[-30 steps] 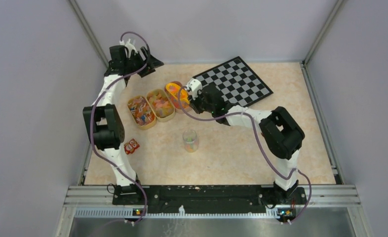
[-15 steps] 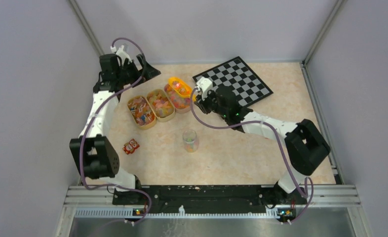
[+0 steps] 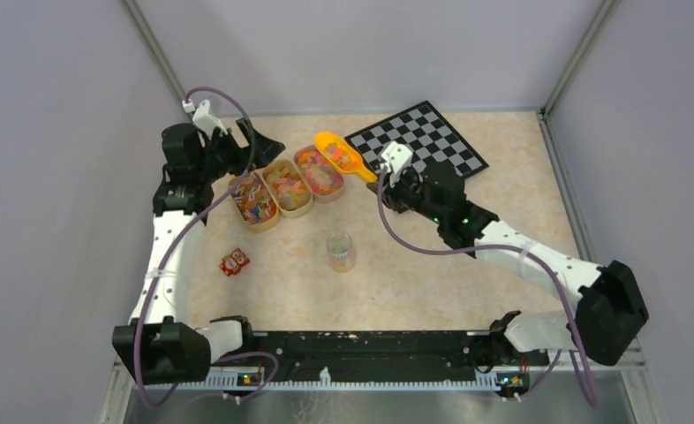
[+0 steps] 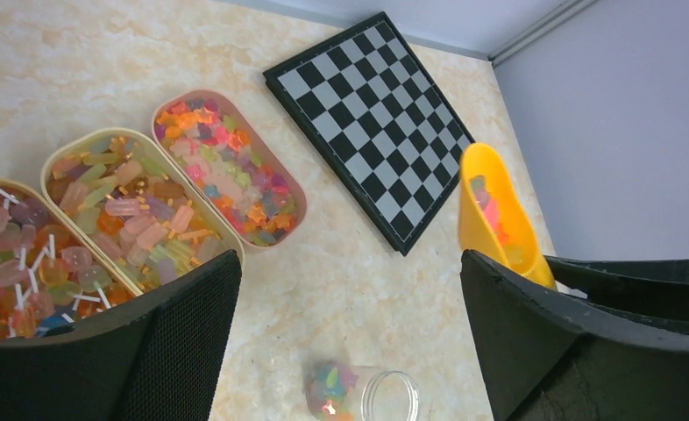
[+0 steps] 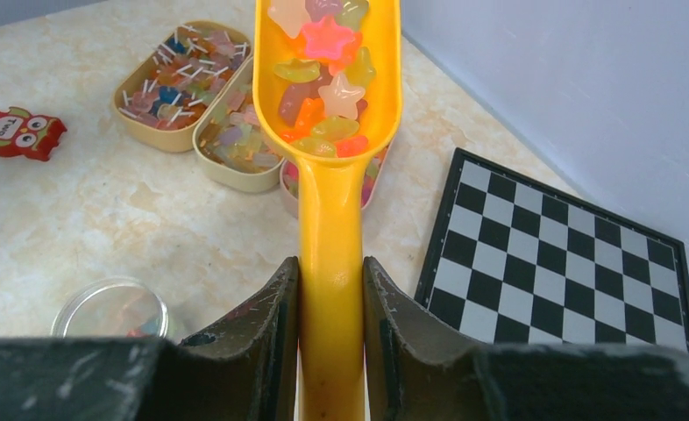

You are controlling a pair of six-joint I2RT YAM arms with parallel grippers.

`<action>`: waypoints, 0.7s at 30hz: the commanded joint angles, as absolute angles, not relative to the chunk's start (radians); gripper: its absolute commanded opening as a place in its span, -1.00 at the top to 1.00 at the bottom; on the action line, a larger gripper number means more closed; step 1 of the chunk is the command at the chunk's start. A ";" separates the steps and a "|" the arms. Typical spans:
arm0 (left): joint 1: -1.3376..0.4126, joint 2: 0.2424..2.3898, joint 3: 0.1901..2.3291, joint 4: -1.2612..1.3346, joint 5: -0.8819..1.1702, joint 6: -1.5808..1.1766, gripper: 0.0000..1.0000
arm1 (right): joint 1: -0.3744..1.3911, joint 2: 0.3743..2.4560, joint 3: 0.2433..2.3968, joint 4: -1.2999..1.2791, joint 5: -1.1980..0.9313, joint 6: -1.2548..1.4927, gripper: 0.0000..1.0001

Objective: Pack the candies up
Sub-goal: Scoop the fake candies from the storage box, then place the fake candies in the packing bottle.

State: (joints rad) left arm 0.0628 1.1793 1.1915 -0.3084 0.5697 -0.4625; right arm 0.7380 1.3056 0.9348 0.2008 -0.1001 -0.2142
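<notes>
Your right tool [image 5: 330, 294] is clamped on the handle of the yellow-orange scoop [image 5: 330, 219], one finger pressed to each side of it at the bottom centre of the right wrist view. The scoop's bowl points up the frame and carries a load of the candies [image 5: 323, 79]: star and blob shapes in pink, orange, yellow and pale green. In the top view the scoop sits just left of the chessboard [image 3: 418, 146] and just right of the rightmost of three oval trays [image 3: 301, 213]. These lie side by side in a slanted row in the upper left part of the worktop [image 3: 414, 265]. All three trays hold more sweets. Those in the leftmost tray have small white sticks, while the rightmost tray has the same small loose candies as the scoop. Your left tool [image 4: 348, 298] has its jaws spread wide with nothing between them. In the top view it sits at the upper left, just above the row of trays. A clear jar [image 3: 340, 252] stands near the middle of the frame, below the trays and apart from them, with a few coloured candies inside. A small red owl piece [image 3: 234, 261] lies at the lower left, well apart from the jar.
</notes>
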 commanded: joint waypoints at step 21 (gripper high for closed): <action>0.043 0.943 0.805 -0.212 0.619 -0.471 -0.97 | 0.786 0.942 0.877 -0.444 -0.196 -0.322 1.00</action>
State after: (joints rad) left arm 0.0494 0.9627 0.8509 -0.2619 0.6300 -0.4973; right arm 0.7574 0.9634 0.8440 -0.3199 -0.1707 -0.2771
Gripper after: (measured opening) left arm 0.987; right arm 0.266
